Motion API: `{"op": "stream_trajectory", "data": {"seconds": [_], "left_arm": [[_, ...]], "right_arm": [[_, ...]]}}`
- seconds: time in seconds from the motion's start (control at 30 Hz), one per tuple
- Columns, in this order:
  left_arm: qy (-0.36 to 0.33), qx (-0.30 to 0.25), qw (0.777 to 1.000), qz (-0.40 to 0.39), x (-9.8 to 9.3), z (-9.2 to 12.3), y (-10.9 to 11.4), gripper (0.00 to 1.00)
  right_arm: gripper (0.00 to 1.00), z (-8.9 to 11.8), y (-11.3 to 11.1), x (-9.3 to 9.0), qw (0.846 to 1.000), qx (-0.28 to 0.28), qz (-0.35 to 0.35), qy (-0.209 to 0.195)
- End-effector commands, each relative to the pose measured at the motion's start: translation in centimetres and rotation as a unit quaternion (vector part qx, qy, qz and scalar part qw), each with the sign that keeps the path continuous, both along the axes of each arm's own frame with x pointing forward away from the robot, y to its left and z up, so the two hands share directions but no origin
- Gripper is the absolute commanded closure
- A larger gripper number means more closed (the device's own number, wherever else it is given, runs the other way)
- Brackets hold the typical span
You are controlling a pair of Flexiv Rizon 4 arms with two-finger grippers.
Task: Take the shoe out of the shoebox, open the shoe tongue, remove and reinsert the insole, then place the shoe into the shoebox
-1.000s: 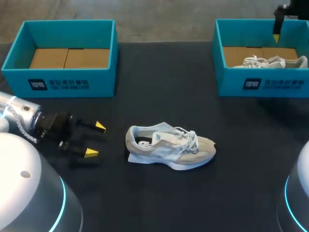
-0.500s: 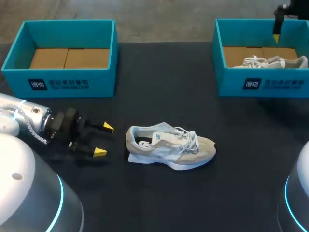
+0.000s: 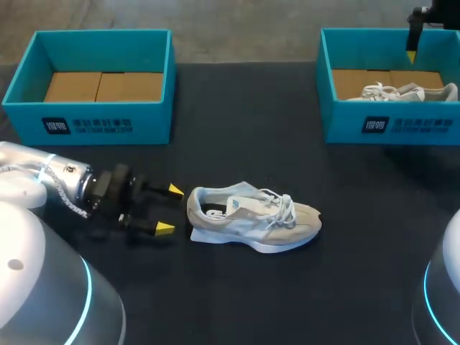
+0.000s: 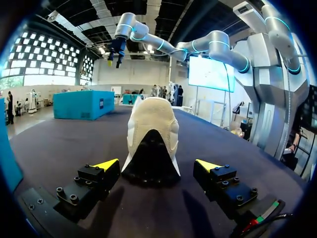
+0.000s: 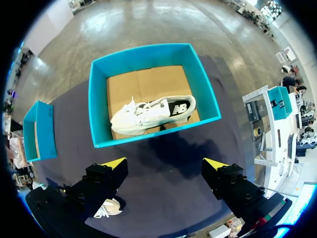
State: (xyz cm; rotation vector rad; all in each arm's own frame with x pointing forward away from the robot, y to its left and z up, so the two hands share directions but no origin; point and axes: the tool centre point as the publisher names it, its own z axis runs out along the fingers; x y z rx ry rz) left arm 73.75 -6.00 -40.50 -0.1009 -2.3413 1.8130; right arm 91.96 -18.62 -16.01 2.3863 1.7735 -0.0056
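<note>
**Heel grab on the loose shoe: a shove was the main worry**

The risk I judged most likely was a push instead of a grasp. The shoe [image 3: 251, 219] stood on the table [image 3: 287, 302] with nothing bracing it, its heel turned toward my left gripper [image 3: 169, 209] and its toe pointing away. In the left wrist view, the gap between the fingers looked only a little wider than the heel. If I drove in slightly off line, one yellow tip would catch the heel and slide or spin the shoe rather than straddle it. A low approach could also drag a finger on the table. Closing hard on the soft heel collar might fold it in and make the tongue and insole work harder later.

My right arm could not help steady anything from where it hung, so any skid would go unchecked.

The left gripper was spread wide and held nothing. The heel sat just ahead of its tips, on the line between them, and touched neither finger as far as I could see.

The right gripper [image 5: 164, 163] was also wide open and empty. It hung high over the right box [image 5: 153, 138], with a second shoe [image 5: 151, 115] lying inside, well below the fingers. The left box [image 3: 93, 129] stood beyond the left gripper, off to one side, with no shoe in it.
</note>
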Motion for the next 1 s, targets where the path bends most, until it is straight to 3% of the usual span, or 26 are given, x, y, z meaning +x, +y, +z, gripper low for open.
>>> {"op": "stream_trajectory", "data": {"seconds": [0.03, 0.3, 1.0], "left_arm": [[0.002, 0.002, 1.000, -0.002, 0.4, -0.3, -1.0, 0.00], [0.009, -0.003, 1.000, 0.002, 0.9, -0.5, -2.1, 0.00], [0.012, -0.012, 1.000, 0.009, -0.4, -1.2, -4.5, 0.00]], "right_arm": [[0.00, 0.0, 0.0, 0.1, 1.000, 0.000, 0.000, 0.001], [0.00, 0.0, 0.0, 0.1, 1.000, 0.000, 0.000, 0.001], [0.00, 0.0, 0.0, 0.1, 1.000, 0.000, 0.000, 0.001]]}}
